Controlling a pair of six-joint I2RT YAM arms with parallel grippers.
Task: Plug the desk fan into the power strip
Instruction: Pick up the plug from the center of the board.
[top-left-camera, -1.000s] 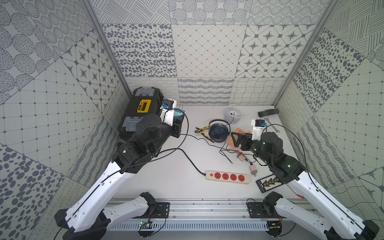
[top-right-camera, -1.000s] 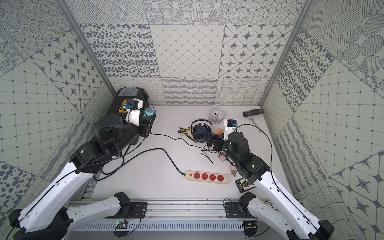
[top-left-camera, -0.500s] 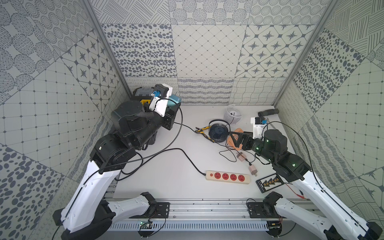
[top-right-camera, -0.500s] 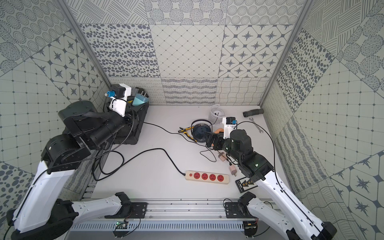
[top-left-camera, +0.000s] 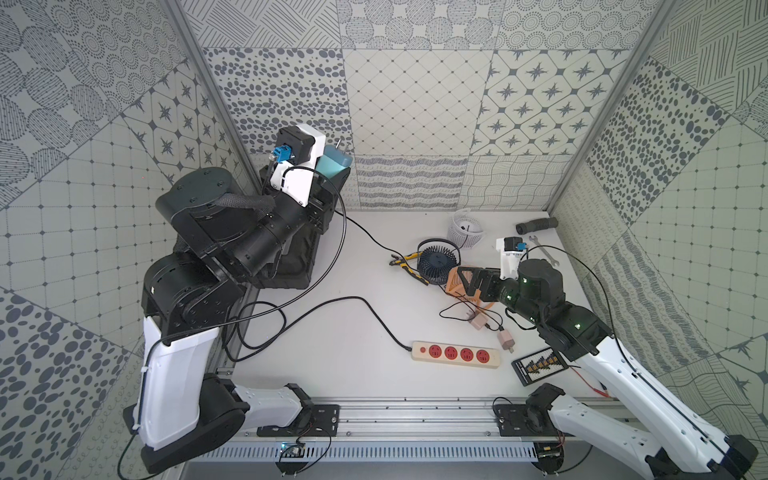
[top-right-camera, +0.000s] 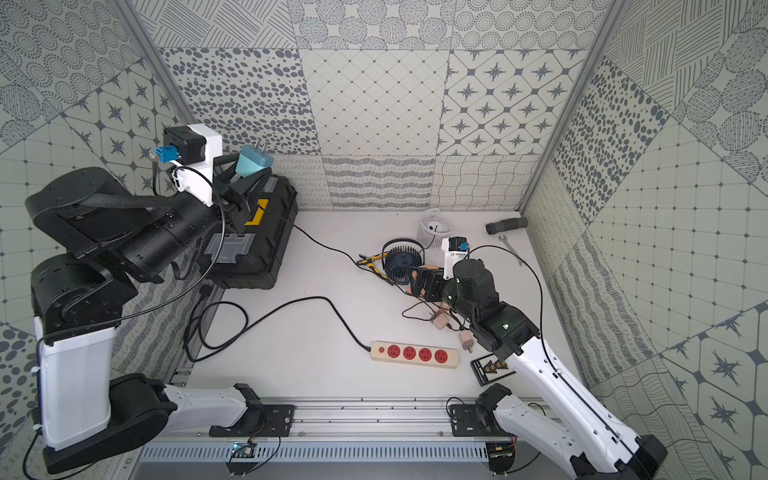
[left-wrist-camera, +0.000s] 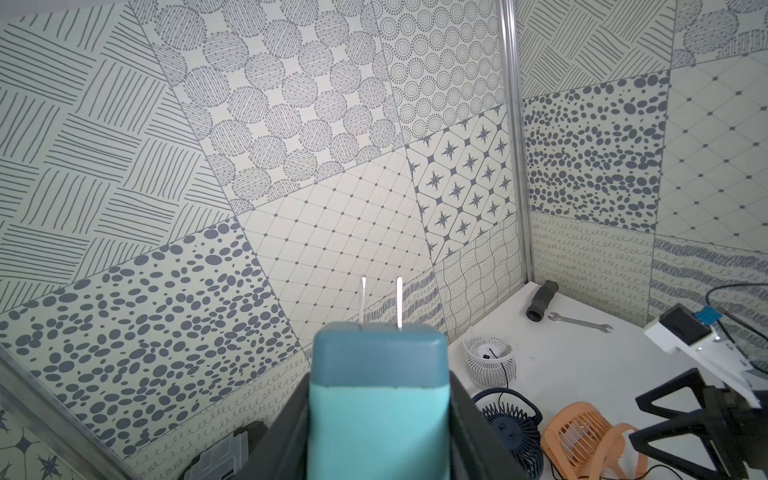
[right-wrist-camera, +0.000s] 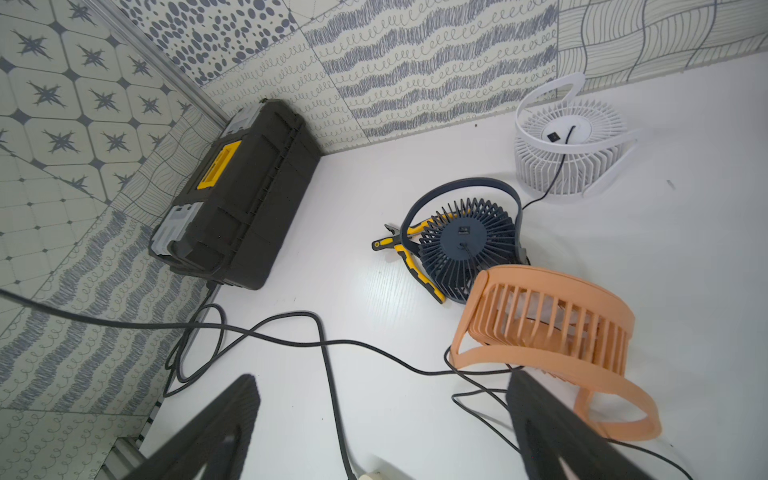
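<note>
My left gripper is raised at the back left over the black toolbox, shut on a teal plug whose two prongs point up. A thin black cord runs from the plug down toward the dark blue desk fan. The cream power strip lies near the front with its red sockets up and nothing in them. My right gripper hangs open low over the table beside the orange fan, holding nothing.
An orange fan and a white fan stand next to the blue one, with yellow pliers under it. Two beige plugs lie on loose cords. A toolbox, wrench, black tube and bit holder line the edges.
The left arm has lifted the teal plug up and back toward the back-left corner. The right gripper has shifted slightly toward the orange fan and stays open.
</note>
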